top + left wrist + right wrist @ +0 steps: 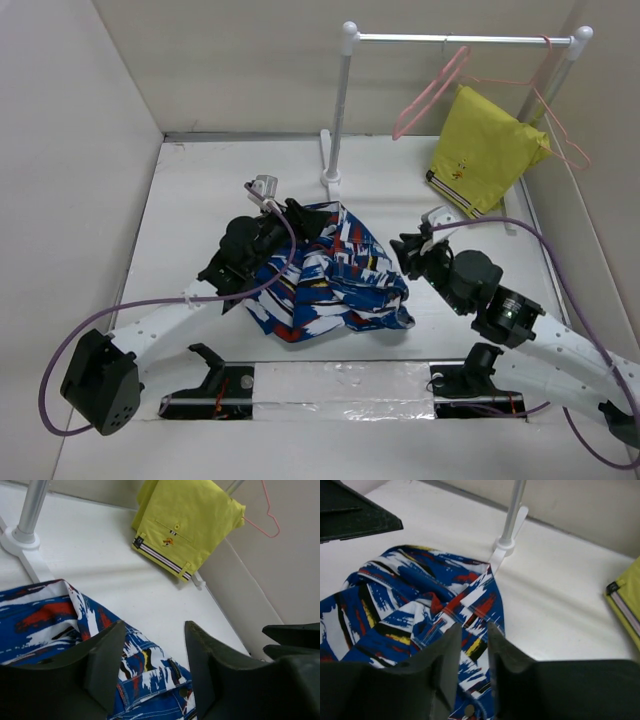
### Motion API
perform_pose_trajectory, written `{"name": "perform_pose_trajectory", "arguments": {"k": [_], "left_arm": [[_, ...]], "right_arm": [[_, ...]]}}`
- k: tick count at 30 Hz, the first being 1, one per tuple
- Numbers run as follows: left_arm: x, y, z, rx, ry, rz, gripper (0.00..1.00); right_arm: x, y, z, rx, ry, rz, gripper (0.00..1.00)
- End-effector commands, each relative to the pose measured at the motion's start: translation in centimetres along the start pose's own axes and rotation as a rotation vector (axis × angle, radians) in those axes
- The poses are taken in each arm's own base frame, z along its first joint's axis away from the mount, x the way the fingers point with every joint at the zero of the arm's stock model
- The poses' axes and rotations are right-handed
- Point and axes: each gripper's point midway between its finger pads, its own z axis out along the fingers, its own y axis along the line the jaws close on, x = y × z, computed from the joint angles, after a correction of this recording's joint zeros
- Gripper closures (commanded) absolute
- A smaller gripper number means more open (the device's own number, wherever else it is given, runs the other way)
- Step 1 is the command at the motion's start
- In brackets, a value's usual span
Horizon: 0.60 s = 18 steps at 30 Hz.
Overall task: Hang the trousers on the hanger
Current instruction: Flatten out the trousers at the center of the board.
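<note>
Two-finger left tool (154,630) wide apart over trousers (335,265); right tool (474,630) narrowly apart; neither gripping them.

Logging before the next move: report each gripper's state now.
Left gripper: open wide, holding nothing.
Right gripper: barely open, narrow gap, holding nothing, over the trousers.

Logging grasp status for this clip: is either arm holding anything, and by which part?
Nothing is held. The left gripper and right gripper are empty above the trousers.
</note>
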Motion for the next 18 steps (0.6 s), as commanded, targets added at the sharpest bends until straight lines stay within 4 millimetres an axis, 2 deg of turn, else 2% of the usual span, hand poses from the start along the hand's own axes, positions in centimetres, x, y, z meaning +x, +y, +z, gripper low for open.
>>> {"name": "perform_pose_trajectory", "arguments": {"k": [1,3,4,5,7,8,10,11,12,13,14,15,16,18], "left_arm": [[0.3,0.3,-0.3,-0.005,0.005,0.006,0.52],[1.4,1.4,-0.7,-0.042,0.031,0.008,0.63],[1.4,1.5,-1.1,-0.044,0.024,0.010,0.68],[2.0,2.0,-1.4,-0.056,0.032,0.004,0.79],[2.2,2.5,-1.8,-0.082,0.042,0.003,0.92],[3.1,2.7,-2.1,-0.099,0.079,0.012,1.00],[4.1,3.0,-2.6,-0.118,0.094,0.030,1.00],[6.1,2.9,-3.1,-0.115,0.145,0.037,1.00],[6.6,3.5,-3.3,-0.150,0.148,0.047,1.00],[7.7,3.9,-3.4,-0.170,0.184,0.049,1.00],[9.7,3.9,-4.0,-0.186,0.253,0.058,1.00],[10.3,4.3,-4.3,-0.218,0.262,0.064,1.00],[11.1,4.5,-4.7,-0.232,0.281,0.069,1.00],[12.2,5.3,-5.3,-0.266,0.313,0.077,0.90]], "right_arm": [[0.8,0.8,0.3,-0.041,0.022,-0.020,0.58],[1.1,1.6,0.9,-0.070,0.004,-0.023,0.58],[1.7,2.2,1.1,-0.101,0.014,-0.028,0.86],[2.5,2.6,1.4,-0.113,0.044,-0.031,1.00],[3.3,3.4,1.9,-0.142,0.074,-0.039,1.00],[3.7,3.6,2.2,-0.149,0.081,-0.043,1.00],[5.8,4.4,3.0,-0.171,0.141,-0.068,1.00],[6.7,4.6,3.3,-0.178,0.169,-0.076,1.00],[7.3,4.9,3.7,-0.183,0.185,-0.077,1.00],[8.4,5.5,4.4,-0.195,0.217,-0.084,0.90],[8.8,5.9,4.7,-0.209,0.225,-0.083,0.82],[9.5,6.4,5.0,-0.227,0.233,-0.084,0.75],[10.8,7.1,5.4,-0.256,0.263,-0.089,0.60],[11.5,7.6,5.8,-0.272,0.262,-0.085,0.48]]}}
